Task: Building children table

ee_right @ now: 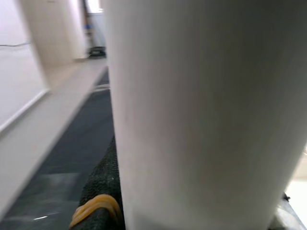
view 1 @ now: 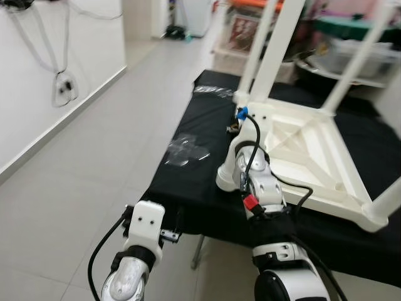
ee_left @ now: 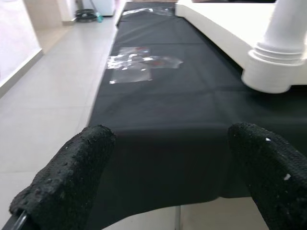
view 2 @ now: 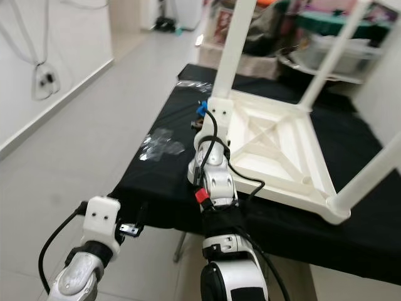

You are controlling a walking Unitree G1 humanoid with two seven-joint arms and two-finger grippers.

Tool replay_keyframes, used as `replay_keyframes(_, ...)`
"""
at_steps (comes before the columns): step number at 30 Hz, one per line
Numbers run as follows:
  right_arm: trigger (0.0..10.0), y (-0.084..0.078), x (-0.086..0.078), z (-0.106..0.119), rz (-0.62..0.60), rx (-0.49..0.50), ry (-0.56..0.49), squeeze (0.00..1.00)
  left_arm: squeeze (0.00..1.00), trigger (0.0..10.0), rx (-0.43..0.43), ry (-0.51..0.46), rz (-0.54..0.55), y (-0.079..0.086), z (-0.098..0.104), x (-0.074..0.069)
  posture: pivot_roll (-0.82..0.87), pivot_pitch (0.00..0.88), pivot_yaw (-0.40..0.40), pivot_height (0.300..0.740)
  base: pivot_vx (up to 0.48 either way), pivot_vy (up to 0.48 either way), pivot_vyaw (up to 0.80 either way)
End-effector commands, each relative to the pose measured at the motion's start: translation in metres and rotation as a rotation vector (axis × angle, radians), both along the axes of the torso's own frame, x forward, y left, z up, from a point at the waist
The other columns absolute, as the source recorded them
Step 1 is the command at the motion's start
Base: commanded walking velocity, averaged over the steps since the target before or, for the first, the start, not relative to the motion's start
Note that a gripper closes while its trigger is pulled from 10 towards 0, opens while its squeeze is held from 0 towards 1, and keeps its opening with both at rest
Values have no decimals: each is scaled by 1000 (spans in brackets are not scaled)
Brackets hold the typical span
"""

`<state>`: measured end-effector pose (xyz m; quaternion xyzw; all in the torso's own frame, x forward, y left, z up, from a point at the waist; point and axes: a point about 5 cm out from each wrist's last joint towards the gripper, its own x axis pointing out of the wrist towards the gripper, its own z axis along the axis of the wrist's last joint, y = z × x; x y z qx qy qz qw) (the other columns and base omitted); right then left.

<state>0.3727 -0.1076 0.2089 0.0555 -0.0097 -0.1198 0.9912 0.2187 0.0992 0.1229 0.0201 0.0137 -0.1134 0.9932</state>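
Observation:
The white children's table [view 1: 313, 157] lies upside down on a black cloth [view 1: 188, 182]. My right gripper [view 1: 245, 103] is shut on a white leg [view 1: 282, 25] that stands upright at the table's near left corner. In the right wrist view a black finger [ee_right: 98, 201] with a yellow band presses against this leg [ee_right: 201, 105]. The leg's lower end is a ringed collar [ee_left: 276, 67] resting by the table's edge. Two other legs [view 1: 360, 63] rise from the right corners. My left gripper [ee_left: 172, 187] hangs open at the cloth's near left edge, with nothing between its fingers.
Strips of clear tape lie on the cloth left of the table, and more tape [view 1: 213, 89] lies farther back. Tiled floor [view 1: 94, 157] and a white wall with cables [view 1: 62, 88] lie to the left. Boxes and clutter [view 1: 351, 44] stand behind.

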Motion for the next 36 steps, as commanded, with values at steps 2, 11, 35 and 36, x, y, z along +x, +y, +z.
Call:
replay_keyframes(2, 10000, 30, -17, -29, 51, 100, 51, 0, 0, 10000, -5, 15, -11, -3, -2, -1, 120, 48, -145, 740, 0, 0, 0)
replay_keyframes(11, 10000, 29, -14, -12, 193, 67, -105, 1000, 0, 10000, -5, 20, -15, -3, -3, -1, 116, 48, -141, 740, 0, 0, 0)
replay_keyframes(35, 4941, 32, -13, -8, 1562, -38, -24, 0, 0, 10000, -8, 17, -13, -3, -2, -1, 138, 51, -146, 740, 0, 0, 0)
replay_keyframes(36, 4941, 32, -13, -8, 1562, -38, -24, 0, 0, 10000, -8, 17, -13, -3, -2, -1, 138, 51, -146, 740, 0, 0, 0)
